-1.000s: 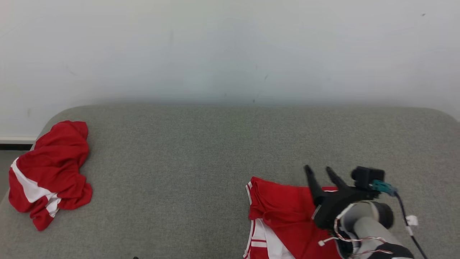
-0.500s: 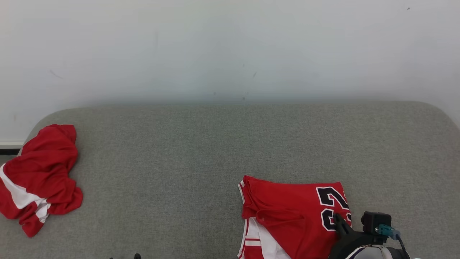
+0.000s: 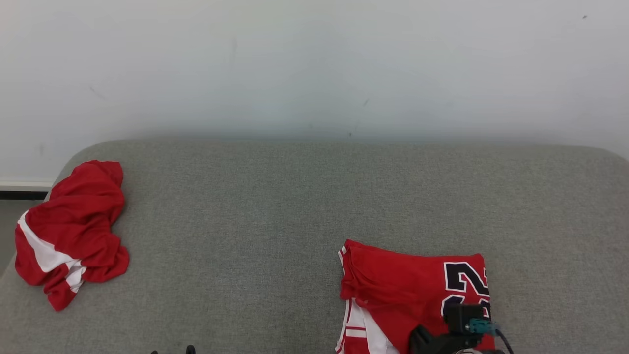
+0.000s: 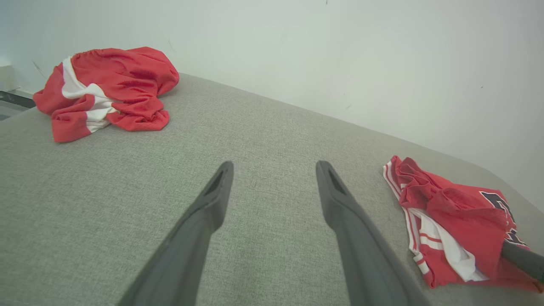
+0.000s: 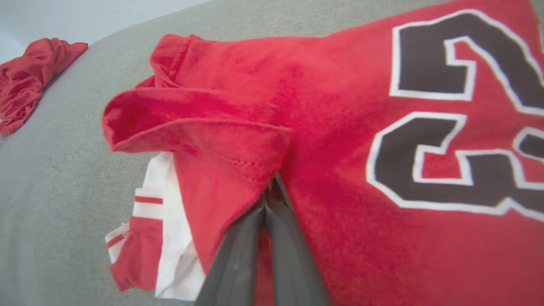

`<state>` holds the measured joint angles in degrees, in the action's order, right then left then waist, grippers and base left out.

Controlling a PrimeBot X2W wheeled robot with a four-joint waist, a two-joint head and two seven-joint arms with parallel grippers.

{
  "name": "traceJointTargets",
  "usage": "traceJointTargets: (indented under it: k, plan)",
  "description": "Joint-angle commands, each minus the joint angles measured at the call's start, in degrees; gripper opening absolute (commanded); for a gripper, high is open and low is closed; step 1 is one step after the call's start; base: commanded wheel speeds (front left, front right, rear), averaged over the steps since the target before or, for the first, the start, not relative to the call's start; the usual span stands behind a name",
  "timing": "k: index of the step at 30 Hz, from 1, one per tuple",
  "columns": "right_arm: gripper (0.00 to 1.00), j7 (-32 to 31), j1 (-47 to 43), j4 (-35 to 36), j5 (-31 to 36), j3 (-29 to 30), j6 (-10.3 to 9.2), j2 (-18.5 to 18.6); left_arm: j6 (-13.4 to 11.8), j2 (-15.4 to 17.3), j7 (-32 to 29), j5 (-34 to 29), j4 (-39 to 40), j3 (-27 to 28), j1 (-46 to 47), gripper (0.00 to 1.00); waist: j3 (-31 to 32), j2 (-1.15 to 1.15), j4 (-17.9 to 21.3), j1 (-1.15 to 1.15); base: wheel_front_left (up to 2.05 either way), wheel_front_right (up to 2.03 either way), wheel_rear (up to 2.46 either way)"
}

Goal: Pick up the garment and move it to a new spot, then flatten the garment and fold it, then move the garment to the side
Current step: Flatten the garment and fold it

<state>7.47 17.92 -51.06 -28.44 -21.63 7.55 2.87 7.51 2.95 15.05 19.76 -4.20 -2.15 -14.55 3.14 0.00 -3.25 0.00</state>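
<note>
Red, number side up, the jersey [image 3: 408,290] lies folded at the near right of the grey bench [image 3: 275,206]. It sits at the very tips of the right pincer [image 5: 272,191], which is clenched on a raised fold of its cloth. The left pincer [image 4: 274,168] hangs released and empty over bare bench, the jersey well off to its right. I'd say the right arm is the one placed to drag it aside.

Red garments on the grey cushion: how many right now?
2. A crumpled red-and-white garment at the cushion's far left edge; a numbered red jersey near right, pinched by the right gripper. None seems hidden.
</note>
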Motion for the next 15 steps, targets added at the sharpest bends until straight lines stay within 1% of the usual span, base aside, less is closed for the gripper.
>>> traceJointTargets:
  k: [1,4,5,10,13,15]
  plan:
    - [0.0,-0.43,-0.67,0.47,-0.22,-0.87,-0.14,0.05,-0.07,-0.1,0.16,0.05,0.02,-0.02,0.39,1.0,0.12,0.0,-0.16,0.0,0.0,0.0,0.0]
    - [0.0,-1.63,-1.61,3.06,-1.68,-5.07,-0.14,0.03,-0.07,-0.1,0.16,0.13,0.1,0.33,0.17,1.0,0.31,0.0,-0.33,0.0,0.0,0.0,0.0]
    - [0.0,-2.72,-2.37,5.62,-3.23,-8.56,-0.14,0.02,-0.07,-0.1,0.16,0.09,0.07,0.48,0.13,1.0,0.41,0.0,-0.34,0.0,0.0,0.0,0.0]
    - [0.0,-5.64,-4.08,12.89,-7.6,-16.76,-0.14,0.06,-0.07,-0.11,0.16,0.16,-0.08,0.64,0.17,1.0,0.69,0.0,-0.22,0.0,0.0,0.0,0.0]
    - [0.0,-5.74,-4.33,15.97,-9.11,-18.22,-0.14,0.1,-0.07,-0.11,0.16,0.32,-0.02,0.97,-0.13,1.0,1.04,0.0,0.18,0.0,0.0,0.0,0.0]
    - [0.0,-4.78,-4.25,17.25,-8.79,-17.18,-0.14,0.1,-0.07,-0.1,0.16,0.33,0.16,1.43,-0.45,1.0,1.34,0.0,0.68,0.0,0.0,0.0,0.0]
